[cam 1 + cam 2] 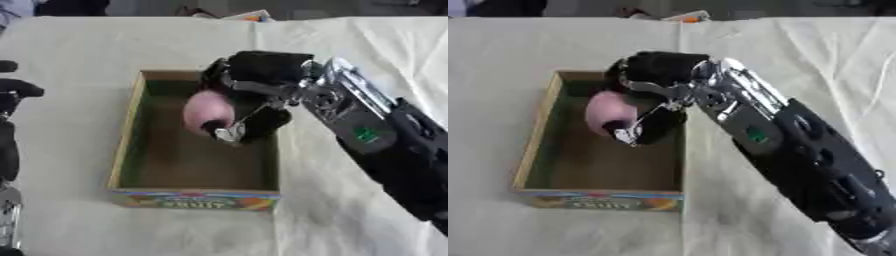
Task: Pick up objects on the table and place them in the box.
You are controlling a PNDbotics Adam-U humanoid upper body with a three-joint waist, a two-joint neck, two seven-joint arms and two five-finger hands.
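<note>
- Where it reaches over the box point(131, 125), the right robot hand point(254, 95) is curled round a pink ball point(206, 111).
- The left robot hand point(13, 95) is seen at the left edge; its fingers cannot be judged.

Box point(127, 145) open on top; near half of its floor is bare, so access from above is free there. Far half is taken up by right hand point(254, 95) w/ fingers curled round a pink object point(207, 112), over the box's far-right part. Right forearm point(798, 150) spans the cloth point(79, 55) diagonally on the right side, blocking that approach. Left hand point(10, 100) at left edge, well apart from box; cloth betw. them is open.
</note>
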